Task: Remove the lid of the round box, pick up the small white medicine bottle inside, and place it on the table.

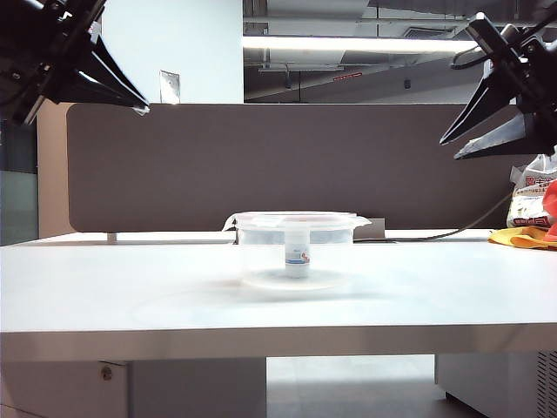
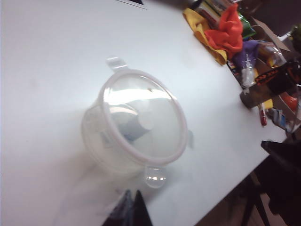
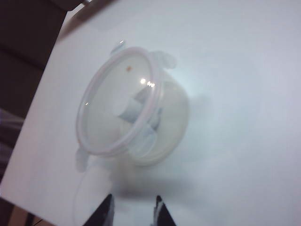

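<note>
The round box (image 1: 261, 252) stands mid-table (image 1: 104, 287), a clear tub with its lid (image 1: 296, 219) on top. Through the wall the small white medicine bottle (image 1: 298, 255) shows, upright inside. My left gripper (image 1: 139, 107) hangs high at the upper left, well above and apart from the box, shut and holding nothing. In the left wrist view the lid (image 2: 141, 115) covers the box (image 2: 94, 136) ahead of the closed left gripper (image 2: 131, 194). My right gripper (image 1: 452, 148) hovers high at the upper right, open and empty. The right wrist view shows lid (image 3: 113, 101), bottle (image 3: 136, 110) and open right gripper (image 3: 134, 198).
A dark grey-brown divider (image 1: 261, 165) backs the table. Yellow and orange cloths (image 1: 526, 235) and a bag lie at the far right, with a cable (image 1: 452, 231) running behind. The left wrist view shows cloths (image 2: 225, 28) and assorted clutter past the table's side edge.
</note>
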### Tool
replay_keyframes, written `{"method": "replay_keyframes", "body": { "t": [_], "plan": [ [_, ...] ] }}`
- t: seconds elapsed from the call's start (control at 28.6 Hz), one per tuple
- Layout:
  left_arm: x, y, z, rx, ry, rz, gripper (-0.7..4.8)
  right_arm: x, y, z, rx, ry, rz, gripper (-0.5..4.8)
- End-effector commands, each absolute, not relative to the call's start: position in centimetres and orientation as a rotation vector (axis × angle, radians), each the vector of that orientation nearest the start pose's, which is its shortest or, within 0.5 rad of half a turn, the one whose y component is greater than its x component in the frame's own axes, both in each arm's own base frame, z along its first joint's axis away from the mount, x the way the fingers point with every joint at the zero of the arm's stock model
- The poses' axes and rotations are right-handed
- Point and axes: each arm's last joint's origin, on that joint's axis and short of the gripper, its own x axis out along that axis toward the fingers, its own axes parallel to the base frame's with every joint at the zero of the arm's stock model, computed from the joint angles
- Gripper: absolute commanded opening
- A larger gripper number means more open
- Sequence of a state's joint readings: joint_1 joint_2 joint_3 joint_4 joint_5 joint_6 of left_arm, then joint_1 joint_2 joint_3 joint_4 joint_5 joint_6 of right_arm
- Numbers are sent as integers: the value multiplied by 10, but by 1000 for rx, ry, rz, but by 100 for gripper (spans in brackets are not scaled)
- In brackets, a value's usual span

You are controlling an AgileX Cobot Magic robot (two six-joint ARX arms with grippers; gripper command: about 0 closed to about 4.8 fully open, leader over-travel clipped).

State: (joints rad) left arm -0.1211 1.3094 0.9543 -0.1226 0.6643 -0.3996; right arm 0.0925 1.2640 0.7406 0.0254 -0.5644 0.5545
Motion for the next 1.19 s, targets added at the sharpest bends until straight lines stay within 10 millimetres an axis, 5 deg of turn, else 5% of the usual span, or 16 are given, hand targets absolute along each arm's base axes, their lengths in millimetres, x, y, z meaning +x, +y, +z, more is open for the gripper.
{"method": "replay_keyframes", "body": {
  "t": [0.04, 0.46, 0.6, 0.84, 1.19],
  "plan": [
    [277, -54, 294, -446, 653, -691, -6, 263, 43, 243, 661, 664, 531, 108],
    [274, -87, 329, -272, 649, -732, -6, 292, 55, 236, 713, 763, 600, 140],
    [283, -89, 318, -294, 703, -722, -5, 305, 57, 218, 781, 853, 593, 323],
    [300, -95, 293, -334, 806, -766, 37, 316, 64, 194, 802, 907, 623, 328],
    [326, -102, 257, -413, 892, -769, 122, 326, 73, 188, 843, 882, 647, 299]
  ]
}}
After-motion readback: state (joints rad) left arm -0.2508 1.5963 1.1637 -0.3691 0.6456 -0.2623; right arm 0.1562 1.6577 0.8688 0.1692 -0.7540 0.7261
